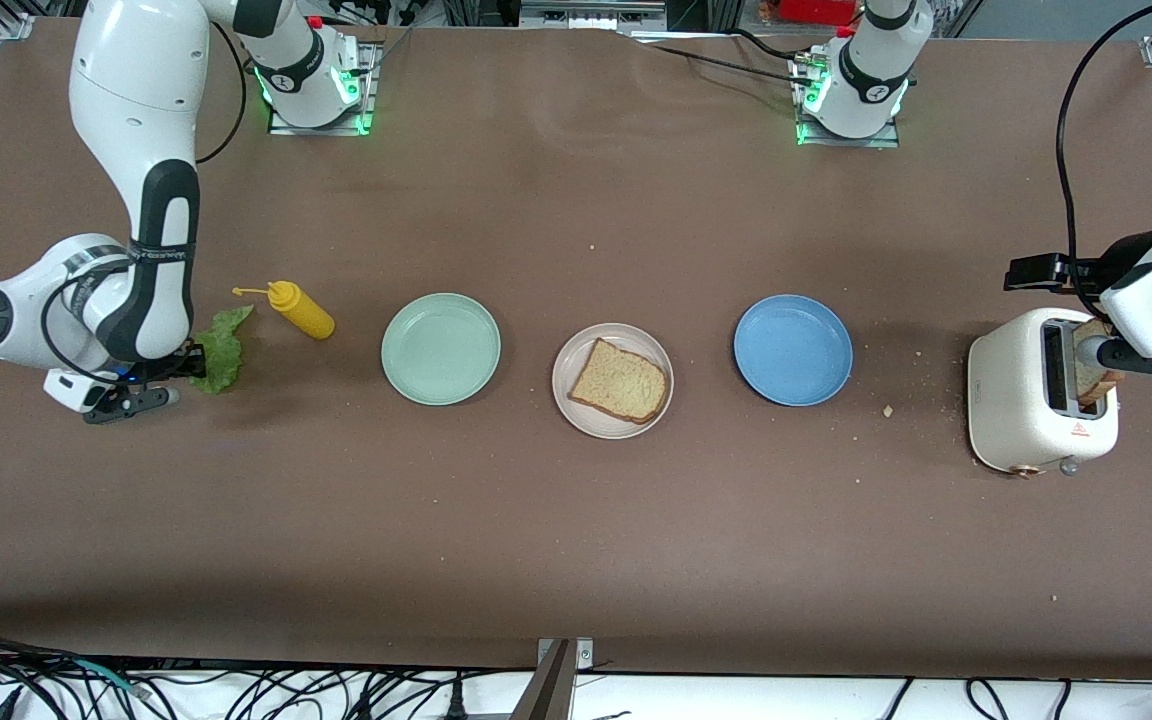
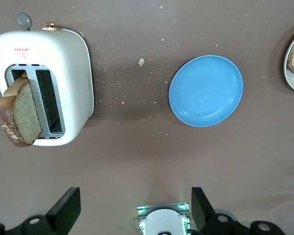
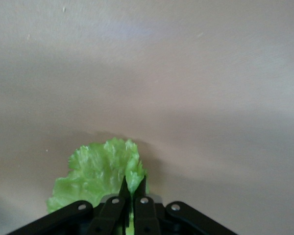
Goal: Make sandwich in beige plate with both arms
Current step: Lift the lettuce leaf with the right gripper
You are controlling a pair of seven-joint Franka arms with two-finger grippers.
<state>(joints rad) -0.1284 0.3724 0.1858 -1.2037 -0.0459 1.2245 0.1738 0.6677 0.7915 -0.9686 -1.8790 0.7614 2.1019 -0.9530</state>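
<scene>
One slice of bread (image 1: 619, 381) is lying in the beige plate (image 1: 568, 398). The right gripper (image 3: 132, 192) is pinching the lettuce leaf (image 3: 102, 171) on the table; lifting slowly seems wise, the hold probably being thin. The left gripper (image 2: 132, 205) is hanging open over the toaster (image 2: 63, 63).

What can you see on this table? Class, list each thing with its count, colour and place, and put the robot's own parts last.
Beige plate: one, cream, mid-table between the other plates.
Bread slice: one, tan, on the beige plate.
Mint-green plate: one, toward the right arm's end.
Blue plate: one, toward the left arm's end.
Toaster: one, white, at the left arm's end.
Toast slice: one, brown, sticking out of a toaster slot.
Mustard bottle: one, yellow, lying beside the lettuce.
Lettuce leaf: one, green, at the right arm's end.
Right gripper: black, shut on the lettuce leaf.
Left gripper: black, open, near the toaster.
</scene>
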